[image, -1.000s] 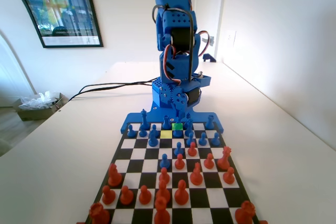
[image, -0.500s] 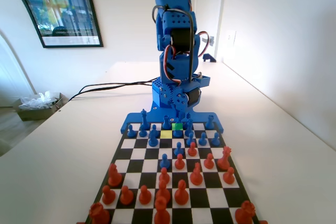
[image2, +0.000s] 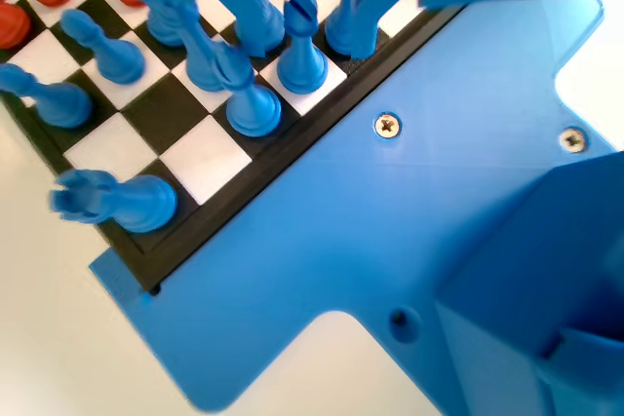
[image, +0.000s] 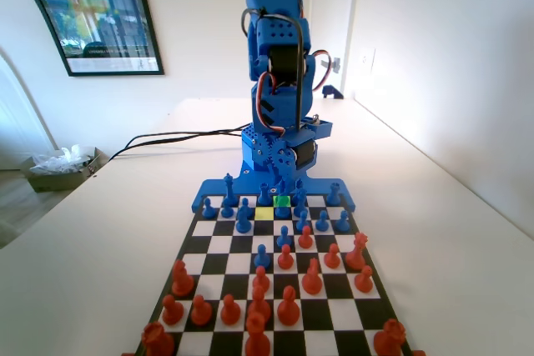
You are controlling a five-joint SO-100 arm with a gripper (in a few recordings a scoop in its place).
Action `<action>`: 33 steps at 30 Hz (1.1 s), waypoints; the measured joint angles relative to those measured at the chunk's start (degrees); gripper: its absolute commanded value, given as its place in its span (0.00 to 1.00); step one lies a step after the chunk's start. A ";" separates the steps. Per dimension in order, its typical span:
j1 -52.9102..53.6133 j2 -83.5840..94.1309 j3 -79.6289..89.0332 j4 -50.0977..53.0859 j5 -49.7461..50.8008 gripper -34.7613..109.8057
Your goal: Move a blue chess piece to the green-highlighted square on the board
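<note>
Gripper (image2: 292, 7) low over the board's (image: 209, 243) crowded back rank
Blue pieces (image2: 302, 41) press around it; its grasp can't be told. Fixed view shows the green-highlighted square (image: 282, 201).

You see the white table (image: 100, 239) carrying the board (image: 219, 243) at lower centre, black cables (image: 167, 136) crossing centre left.

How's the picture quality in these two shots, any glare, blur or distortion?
Fixed view: strong window glare washes out the right wall and table; the flat black-and-white chequered board splays from wide-angle distortion. Wrist view: the near jaws are soft, and the blue rook-shaped piece at the board's corner looks smeared.
</note>
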 measured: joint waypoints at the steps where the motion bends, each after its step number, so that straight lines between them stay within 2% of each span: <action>1: -0.09 0.44 -0.35 0.09 0.00 0.32; 10: 0.00 3.60 -4.57 7.65 1.67 0.32; 18: -1.23 7.73 -9.67 15.73 1.93 0.25; 21: -2.29 9.32 -13.01 19.34 0.97 0.25; 26: -1.85 12.13 -20.21 26.98 -3.69 0.25; 31: -1.41 16.52 -29.09 35.51 -12.66 0.25; 33: -0.53 19.25 -33.66 40.96 -19.34 0.25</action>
